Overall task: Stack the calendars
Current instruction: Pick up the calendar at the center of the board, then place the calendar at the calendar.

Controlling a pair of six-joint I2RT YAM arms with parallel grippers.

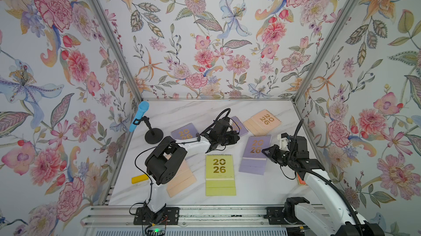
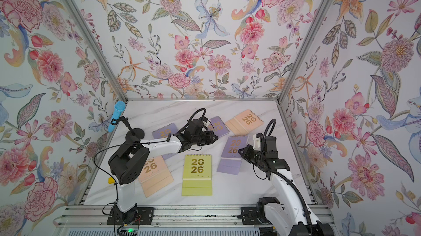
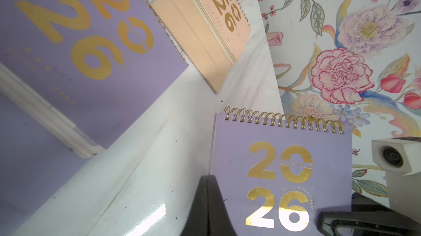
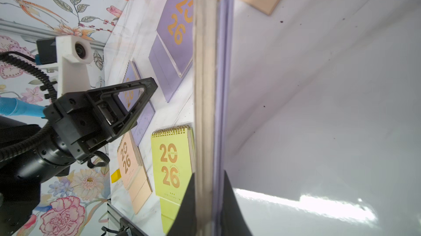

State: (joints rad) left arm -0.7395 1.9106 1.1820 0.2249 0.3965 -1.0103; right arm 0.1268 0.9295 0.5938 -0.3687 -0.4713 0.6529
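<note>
guessing at the snags here. the peach calendar (image 2: 155,173) sits half under the left arm, well back from the left pincer (image 1: 235,137), which is clenched on nothing. the yellow calendar (image 1: 219,171) lies flat, short of both pincers, toward the bases. the right pincer (image 4: 209,174) is clamped on one edge of a lavender calendar (image 1: 257,148); can't tell if it's clear of the table. pinched at the edge like that, it could flop open or twist out, or clip the left pincer just beside it. nothing's stacked yet.
</note>
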